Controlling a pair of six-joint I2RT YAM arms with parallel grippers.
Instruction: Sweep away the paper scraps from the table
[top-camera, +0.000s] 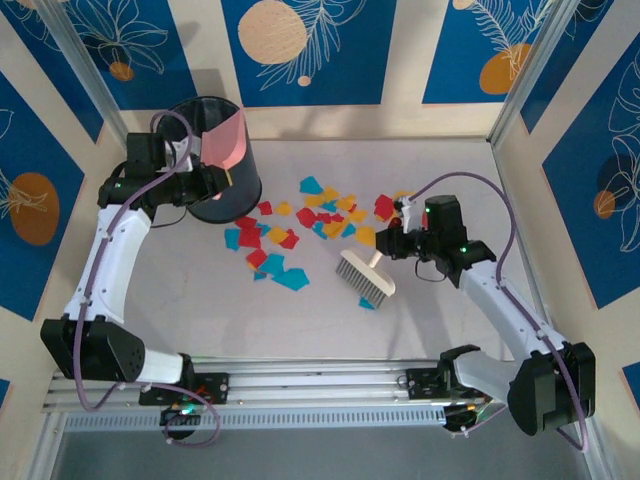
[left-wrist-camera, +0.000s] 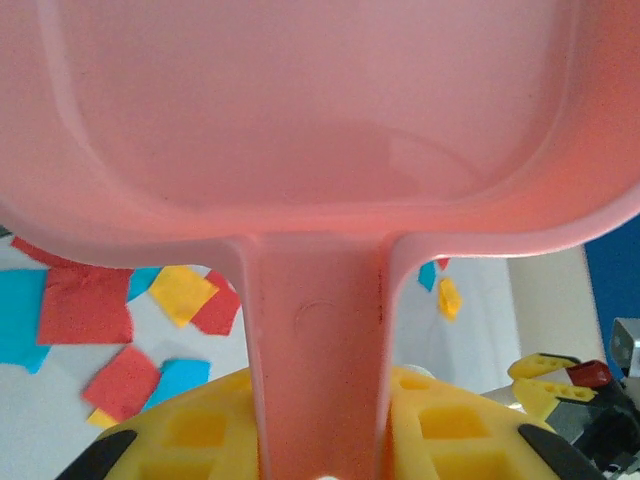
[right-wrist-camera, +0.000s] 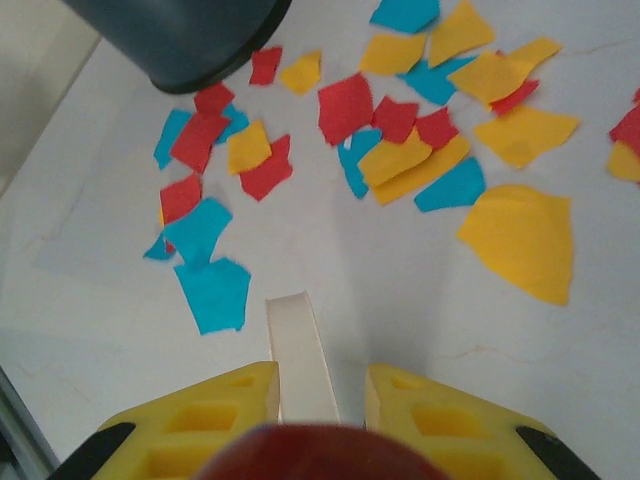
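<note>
The right gripper clamps a grey-bristled brush. The torn red, yellow and cyan paper scraps lie on the white table, just left of its bristles. The left gripper, farther off, grips a pink plastic dustpan by its handle.

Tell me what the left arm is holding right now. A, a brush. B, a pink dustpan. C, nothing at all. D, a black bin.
B: the left gripper is closed on the handle of the pink dustpan, as its wrist view shows, while the brush is in the right gripper.
</note>
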